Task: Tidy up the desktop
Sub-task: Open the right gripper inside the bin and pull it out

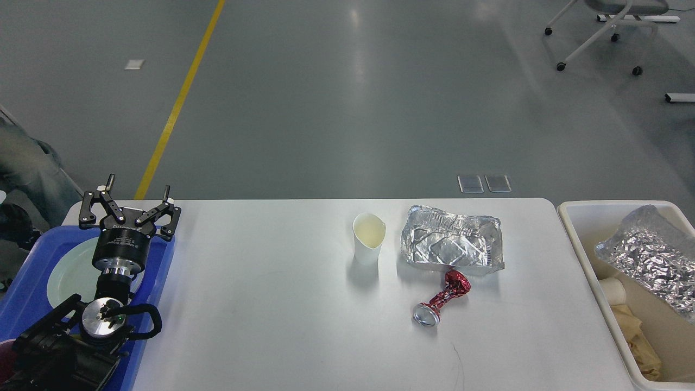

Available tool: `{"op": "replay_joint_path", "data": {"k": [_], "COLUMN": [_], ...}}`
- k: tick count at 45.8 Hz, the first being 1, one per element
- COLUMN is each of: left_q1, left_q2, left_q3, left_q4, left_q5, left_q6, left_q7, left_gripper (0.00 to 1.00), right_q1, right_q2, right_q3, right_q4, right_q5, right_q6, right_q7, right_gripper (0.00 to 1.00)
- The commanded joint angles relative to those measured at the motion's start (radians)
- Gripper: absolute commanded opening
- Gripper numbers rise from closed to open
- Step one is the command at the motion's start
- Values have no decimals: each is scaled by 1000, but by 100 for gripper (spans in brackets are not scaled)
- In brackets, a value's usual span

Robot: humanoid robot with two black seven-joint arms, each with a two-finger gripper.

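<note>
The white desktop (271,304) fills the lower view. On it stand a white paper cup (368,238), a crumpled foil tray (450,247) to its right, and a crushed red can (442,300) in front of the tray. My left gripper (133,193) is open and empty at the table's left end, above a blue tray (24,296). A second piece of crumpled foil (649,252) hangs from my right gripper at the cream bin (578,217) at the right. My right gripper is out of view.
The blue tray holds a pale green plate (68,274) under my left arm. The bin holds a small white cup (613,290) and tan paper (638,339). An office chair base (597,38) stands on the floor far right.
</note>
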Motion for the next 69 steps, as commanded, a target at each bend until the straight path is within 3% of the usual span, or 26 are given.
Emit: {"op": "replay_joint_path", "data": {"k": [1, 8, 16, 33, 39, 40, 54, 65, 69], "left_q1": [0, 0, 0, 0, 0, 0, 0, 0, 0], "left_q2": [0, 0, 0, 0, 0, 0, 0, 0, 0], "left_q3": [0, 0, 0, 0, 0, 0, 0, 0, 0], "left_q4": [0, 0, 0, 0, 0, 0, 0, 0, 0], "left_q5": [0, 0, -1, 0, 0, 0, 0, -1, -1], "left_q6": [0, 0, 0, 0, 0, 0, 1, 0, 1], "left_q7": [0, 0, 0, 0, 0, 0, 0, 0, 0], "left_gripper": [96, 96, 96, 96, 96, 96, 96, 96, 96], "right_q1": [-166, -264, -304, -335, -333, -330, -292, -34, 93], "right_q2": [108, 204, 229, 273, 267, 266, 257, 79, -1], "right_q3": [73, 137, 191, 194, 188, 188, 185, 151, 145], "right_q4": [-155, -256, -280, -278, -269, -267, -229, 90, 239], "right_q5": [-1, 1, -1, 2, 1, 1, -19, -215, -372], "right_q6": [-104, -153, -208, -233, -342, -354, -321, -143, -26], "right_q7": [-34, -103, -135, -140, -137, -137, -132, -142, -143], "right_gripper": [0, 0, 0, 0, 83, 100, 100, 100, 100]}}
